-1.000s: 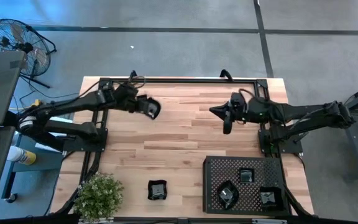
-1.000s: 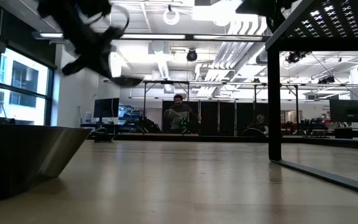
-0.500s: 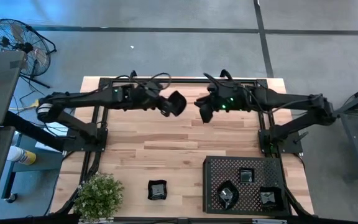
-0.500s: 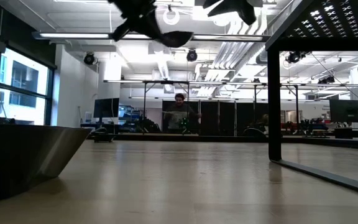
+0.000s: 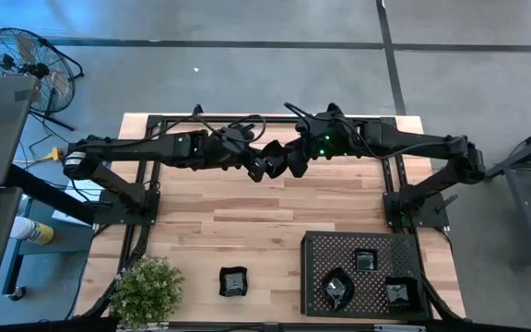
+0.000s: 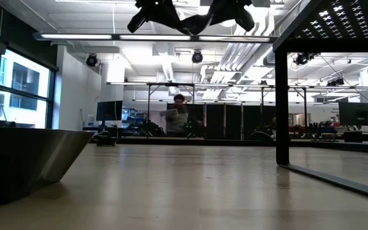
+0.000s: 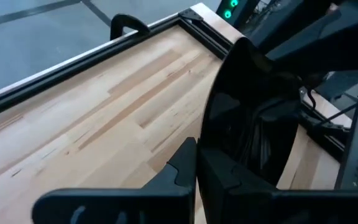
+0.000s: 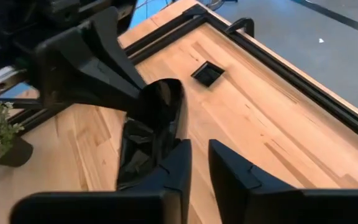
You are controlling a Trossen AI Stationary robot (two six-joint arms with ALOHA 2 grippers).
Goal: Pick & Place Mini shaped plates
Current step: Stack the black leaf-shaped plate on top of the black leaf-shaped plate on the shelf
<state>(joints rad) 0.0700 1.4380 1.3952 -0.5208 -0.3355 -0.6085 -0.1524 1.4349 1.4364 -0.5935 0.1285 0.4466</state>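
The held plate (image 5: 272,166) was a small glossy black dish with a rounded rim and a shallow dark well, reflecting light along its edge. It was carried above the far middle of the tabletop (image 5: 247,212), clear of the wood, between the two grippers. In the wrist views it stood on edge, its long axis near vertical and slightly tilted, its hollow face turned toward the right wrist camera (image 8: 151,134) and its back toward the left one (image 7: 247,118).

The left gripper (image 5: 258,167) held the plate, fingers (image 7: 179,168) closed narrow on its lower rim. The right gripper (image 5: 293,164) was just beside the plate; its fingers (image 8: 179,165) stood slightly apart at the plate's edge, and contact could not be confirmed. In the low view both grippers and the plate (image 6: 190,22) hung high over the surface.

A second plate (image 5: 233,281), squarish, lay flat at the near edge of the tabletop, beside a potted plant (image 5: 146,290). Three further plates (image 5: 365,261) (image 5: 336,288) (image 5: 397,292) lay on the perforated tray (image 5: 316,249) at the near right. A person (image 6: 179,115) was seen in the room beyond.
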